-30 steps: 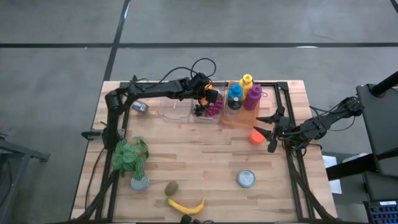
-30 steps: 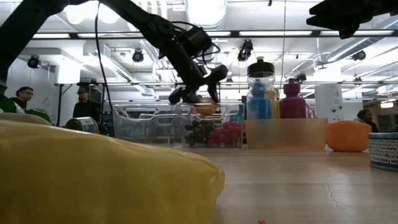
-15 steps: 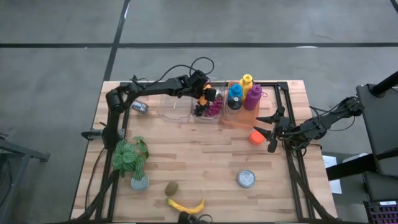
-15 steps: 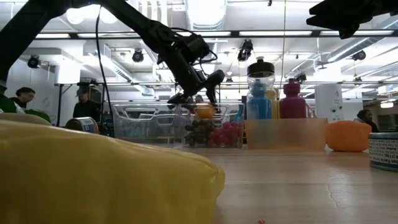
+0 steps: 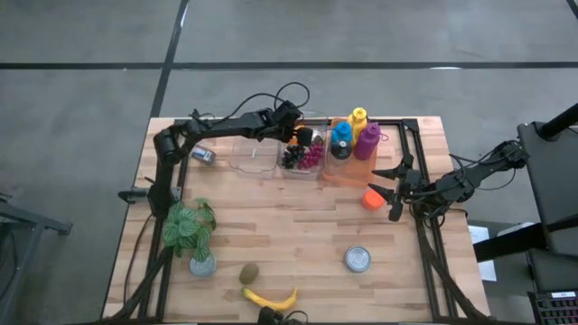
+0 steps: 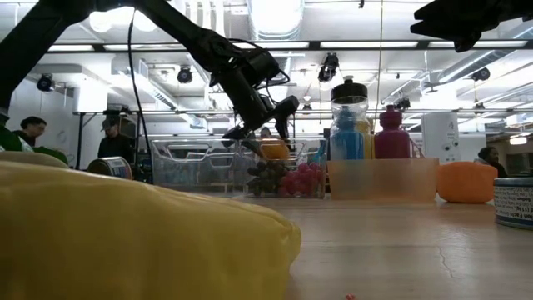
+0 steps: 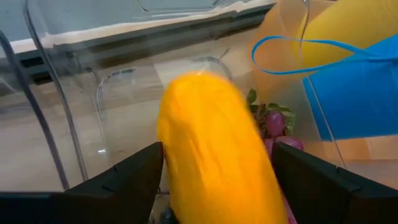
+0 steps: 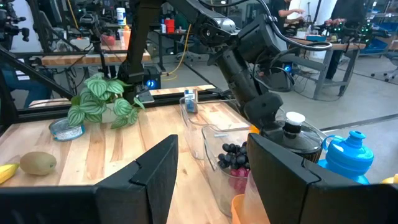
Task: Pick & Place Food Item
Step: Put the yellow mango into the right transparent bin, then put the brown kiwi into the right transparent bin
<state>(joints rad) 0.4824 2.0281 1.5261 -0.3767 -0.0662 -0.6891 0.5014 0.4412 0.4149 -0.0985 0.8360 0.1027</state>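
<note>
Left gripper (image 5: 301,136) poised in the upper middle of the high view, above the clear bin (image 5: 302,164) that holds the grapes (image 6: 287,177); fingers spread, no pad closed on anything. Directly between those fingers in the left wrist view, an orange fruit (image 7: 214,155), oblong, filling the centre of that frame with its long axis running away from the camera, roughly in line with the fingers rather than across them. In the low view, the same fruit just below the fingertips at centre frame, at the bin's rim level, apparently resting on or just over the grape pile; contact with the grapes not certain. Judged from this, placement into the bin essentially made, with a straight lift clear of the rim as the likely next need. Just right of the bin, a blue bottle (image 5: 340,140), a yellow bottle (image 5: 358,116) and a purple bottle (image 5: 368,141) crowded in an orange tray, close enough to matter on the way out. Right gripper (image 5: 394,191) waiting right of centre in the high view, fingers spread, beside an orange object (image 5: 372,199), much farther from the bin than the left.
</note>
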